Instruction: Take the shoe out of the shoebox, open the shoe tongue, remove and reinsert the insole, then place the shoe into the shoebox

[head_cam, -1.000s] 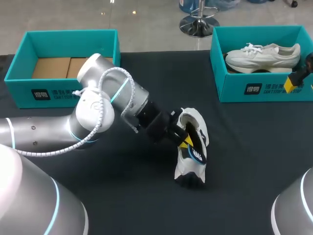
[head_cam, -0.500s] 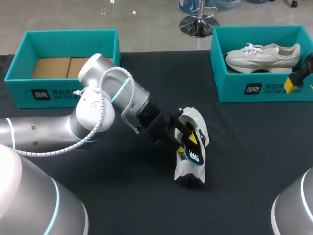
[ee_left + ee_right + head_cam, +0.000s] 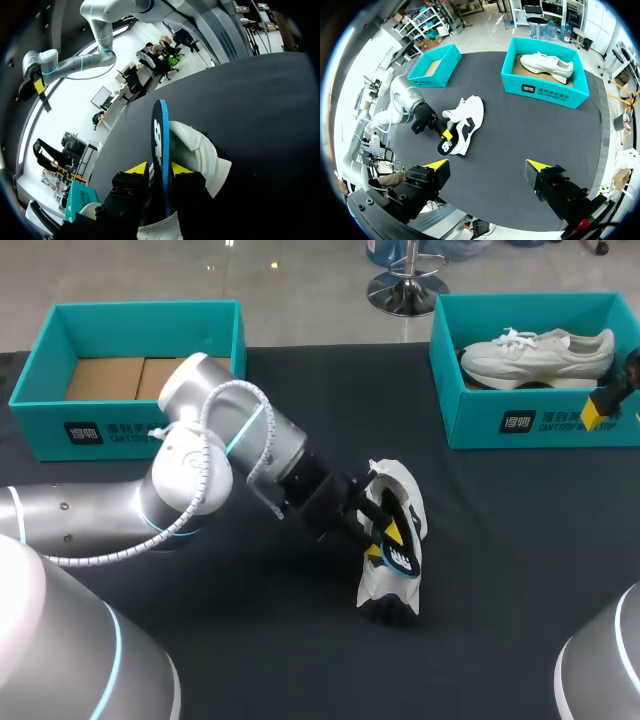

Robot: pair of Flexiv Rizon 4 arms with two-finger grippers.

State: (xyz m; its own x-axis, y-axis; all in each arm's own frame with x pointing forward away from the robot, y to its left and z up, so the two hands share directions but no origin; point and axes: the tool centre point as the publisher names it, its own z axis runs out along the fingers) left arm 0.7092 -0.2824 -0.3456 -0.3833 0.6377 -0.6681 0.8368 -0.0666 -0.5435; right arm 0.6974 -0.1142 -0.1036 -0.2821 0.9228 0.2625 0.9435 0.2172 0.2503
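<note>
A white and black shoe (image 3: 398, 502) lies on the dark table, mid-table, heel toward me. A black insole with a blue edge (image 3: 398, 550) sticks out of its opening. My left gripper (image 3: 384, 542) reaches into that opening from the left. In the left wrist view the insole (image 3: 160, 135) stands on edge between the two yellow fingertips (image 3: 139, 168), which press it from both sides, so the left gripper (image 3: 160, 169) is shut on the insole. My right gripper (image 3: 486, 167) hangs open and empty high above the table; one yellow fingertip (image 3: 595, 412) shows at the far right.
A teal shoebox (image 3: 130, 425) at the back left holds only a cardboard liner. A second teal shoebox (image 3: 530, 420) at the back right holds another white shoe (image 3: 535, 352). The right gripper hangs by this box's front right corner.
The left gripper's fingers spread apart, then came in around the insole. The left wrist shifted slightly. The right arm kept still.
</note>
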